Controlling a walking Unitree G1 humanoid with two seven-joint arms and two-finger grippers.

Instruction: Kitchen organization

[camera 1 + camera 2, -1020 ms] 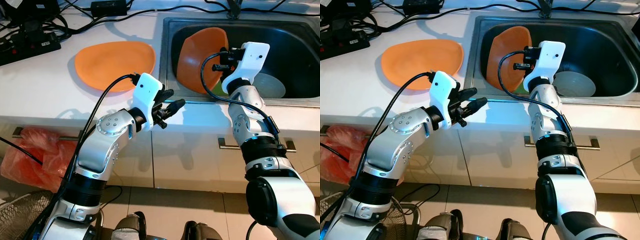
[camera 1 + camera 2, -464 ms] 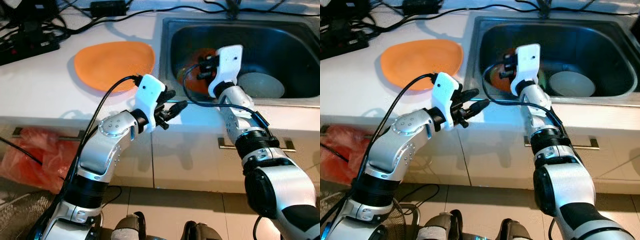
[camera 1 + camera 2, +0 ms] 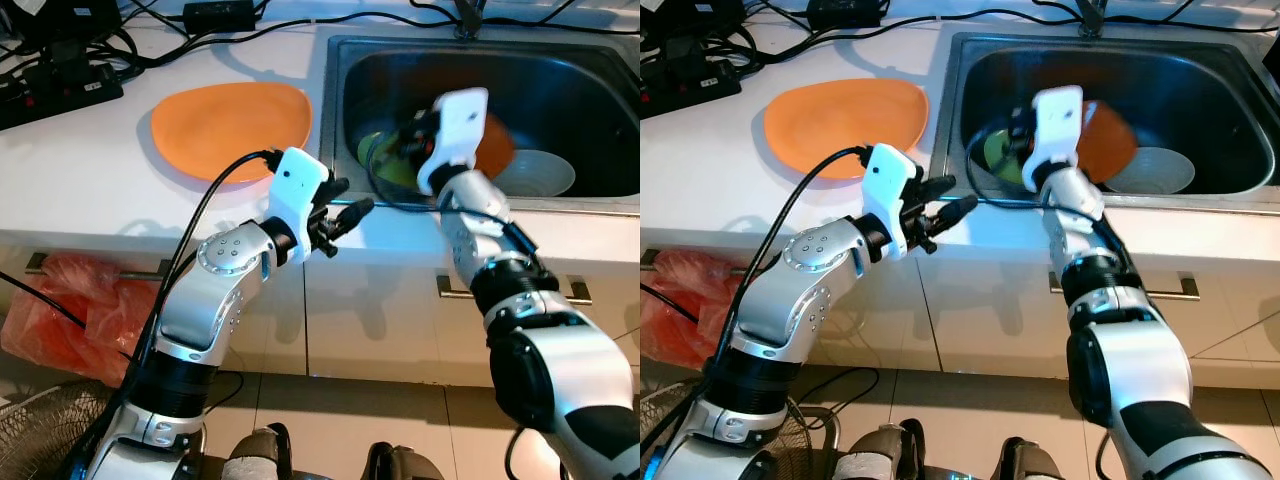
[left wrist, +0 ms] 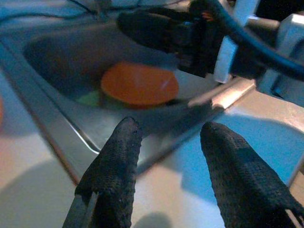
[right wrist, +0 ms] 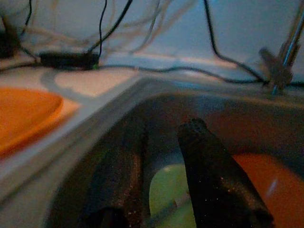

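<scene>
Orange plate (image 3: 232, 128) flat on counter, upper left. Second orange plate (image 3: 492, 148) lying in sink, upper right, beside grey bowl (image 3: 540, 171); green dish (image 3: 390, 165) at its left.

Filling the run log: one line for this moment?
right gripper: open, in sink | left gripper: open, at counter edge | orange plate: on counter

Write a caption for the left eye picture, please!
Right gripper reaches into the sink over a green dish; left gripper hovers open.
</scene>
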